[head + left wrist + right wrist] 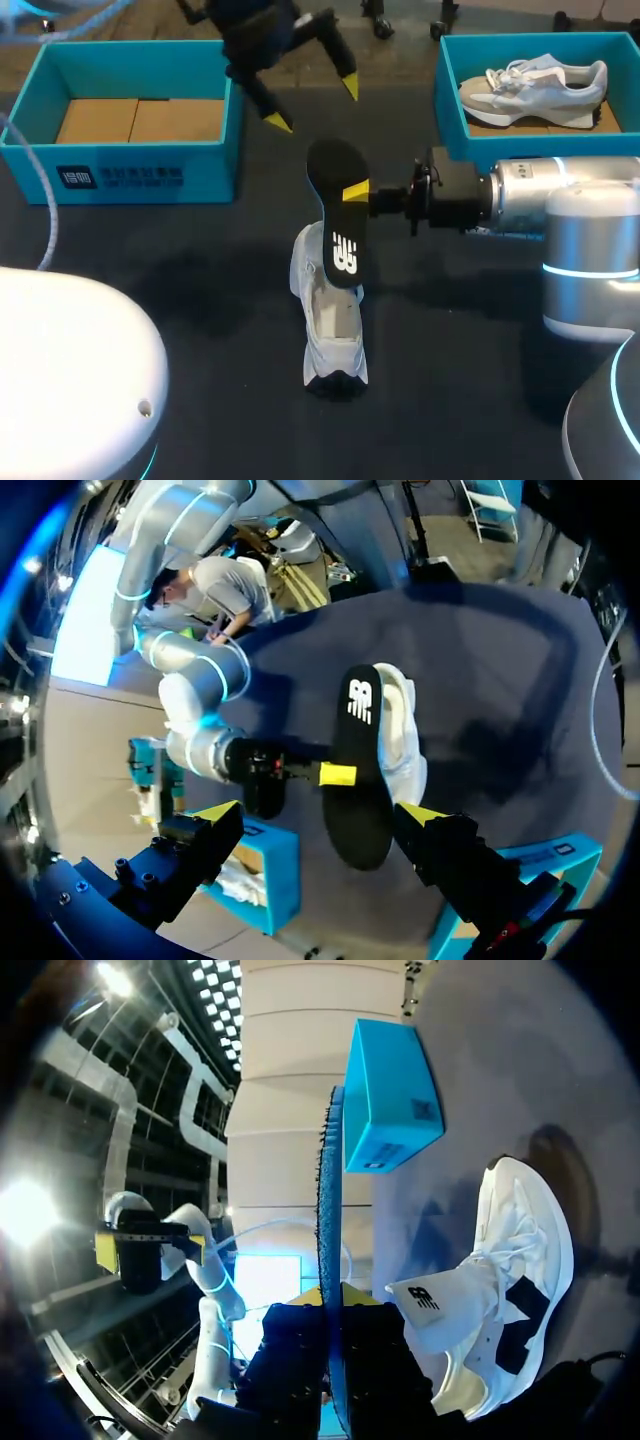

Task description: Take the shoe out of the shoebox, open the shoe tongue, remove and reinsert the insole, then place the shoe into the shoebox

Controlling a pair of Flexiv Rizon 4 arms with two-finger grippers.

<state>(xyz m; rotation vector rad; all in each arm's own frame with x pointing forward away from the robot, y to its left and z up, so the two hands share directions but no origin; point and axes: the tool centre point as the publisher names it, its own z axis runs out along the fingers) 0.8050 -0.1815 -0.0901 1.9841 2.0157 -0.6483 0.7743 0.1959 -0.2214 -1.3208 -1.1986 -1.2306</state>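
Black insole (332,215): held in my right pincer (352,192), whose fingers are closed on its two faces, about midway along its length. My right wrist view shows it edge-on between them. The printed face is turned up.

Dial taken on the head view, centred on the middle of the table (200,310). The insole runs along the 12-to-6 line just above centre. Its 6 o'clock end overlaps the opening of the shoe (330,335); I cannot tell whether it touches the shoe. My right arm comes in level from 3 o'clock.

White shoe: standing on the table at centre, outside both boxes, lying along the same 12-to-6 line. Its tongue is lifted up from the opening.

Left pincer (314,105): at 12 o'clock, raised above the table, fingers spread wide, holding nothing. From its own view the insole and shoe lie ahead of it, apart from both tips.

Left box (140,170): teal, at 10 o'clock, lid off, brown card floor showing.

Right box (452,115): teal, at 2 o'clock, lid off, with a pale second shoe (535,90) inside.
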